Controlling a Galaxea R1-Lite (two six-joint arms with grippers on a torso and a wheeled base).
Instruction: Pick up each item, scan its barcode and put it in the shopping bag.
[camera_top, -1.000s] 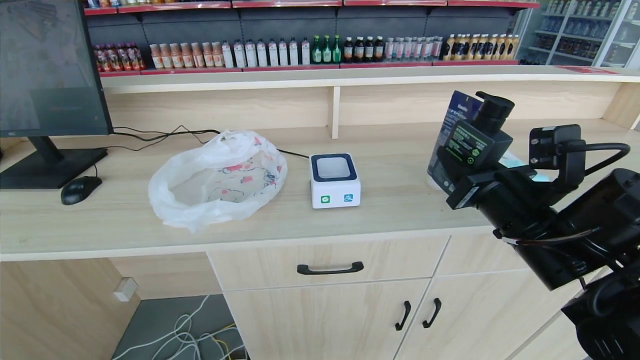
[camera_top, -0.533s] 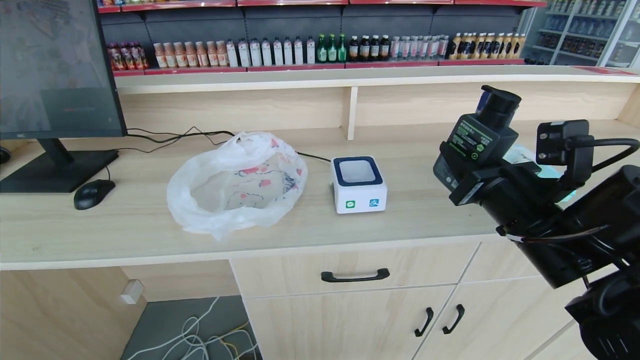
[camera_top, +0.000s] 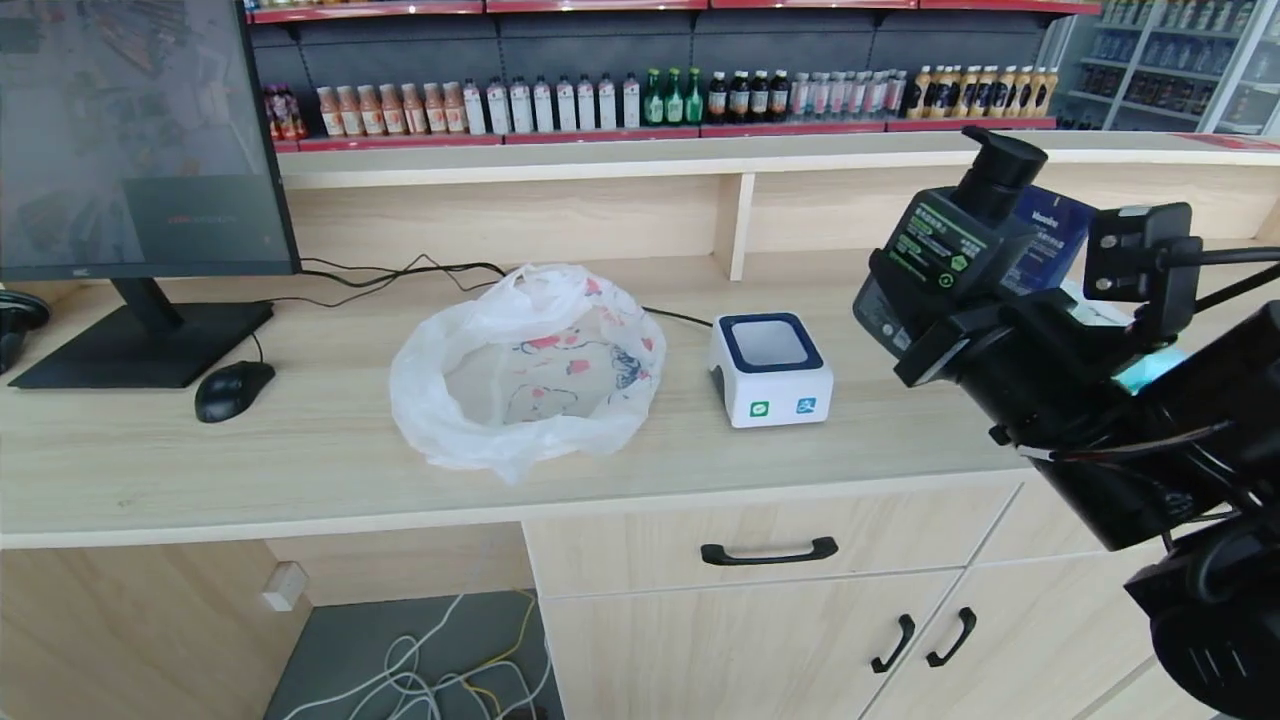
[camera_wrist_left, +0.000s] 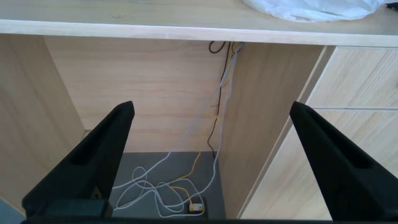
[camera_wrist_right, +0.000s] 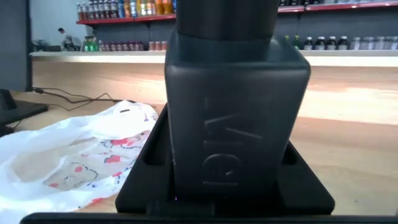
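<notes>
A black bottle (camera_top: 945, 262) with a green label is held tilted above the counter (camera_top: 300, 460), at 3 o'clock from the white scanner (camera_top: 770, 368). The right gripper (camera_top: 925, 335) has its jaws clamped on the bottle's lower body. At the scanner's 9 o'clock the shopping bag (camera_top: 530, 370) lies open-mouthed, its printed lining showing. The left gripper (camera_wrist_left: 211, 109) hangs below the counter edge, jaws spread wide, holding nothing.

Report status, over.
Left gripper open, below counter edge. Right gripper shut on dark bottle, raised right of scanner. Scanner stands between bottle and shopping bag.
</notes>
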